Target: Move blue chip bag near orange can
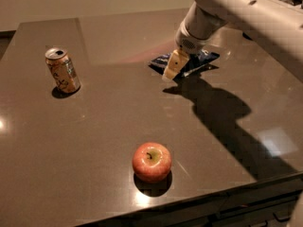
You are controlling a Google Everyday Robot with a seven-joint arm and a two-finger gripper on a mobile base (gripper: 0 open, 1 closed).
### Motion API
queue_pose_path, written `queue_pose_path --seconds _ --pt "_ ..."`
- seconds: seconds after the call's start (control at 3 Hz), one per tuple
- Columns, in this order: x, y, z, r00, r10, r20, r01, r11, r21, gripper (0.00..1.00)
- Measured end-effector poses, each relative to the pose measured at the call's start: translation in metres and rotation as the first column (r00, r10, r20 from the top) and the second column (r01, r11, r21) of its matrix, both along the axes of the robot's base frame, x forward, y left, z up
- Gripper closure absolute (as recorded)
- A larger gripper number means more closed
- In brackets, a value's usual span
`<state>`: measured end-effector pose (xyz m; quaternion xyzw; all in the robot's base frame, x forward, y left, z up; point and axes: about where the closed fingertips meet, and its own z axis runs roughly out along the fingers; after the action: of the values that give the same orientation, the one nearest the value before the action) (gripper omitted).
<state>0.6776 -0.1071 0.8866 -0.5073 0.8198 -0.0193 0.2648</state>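
Observation:
The blue chip bag (199,60) lies flat on the dark table, right of middle at the back, partly hidden by my arm. My gripper (171,67) hangs from the white arm that comes in from the upper right, and sits over the bag's left end, close to the table. The orange can (62,70) stands upright at the left of the table, well apart from the bag and the gripper.
A red-yellow apple (151,161) sits near the table's front edge (189,203). The white arm (246,13) spans the upper right and casts a broad shadow on the table's right side.

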Motion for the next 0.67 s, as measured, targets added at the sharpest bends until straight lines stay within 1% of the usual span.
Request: queue_pose_path --seconds 0.33,0.67 --pt "0.0182 -0.0001 -0.0084 0.9999 -0.006 -0.010 0.006 0.999 -0.035 0.00" --pt "0.0244 -0.0045 -0.0118 0.9996 -0.008 -0.027 0.006 0.998 -0.061 0.18"
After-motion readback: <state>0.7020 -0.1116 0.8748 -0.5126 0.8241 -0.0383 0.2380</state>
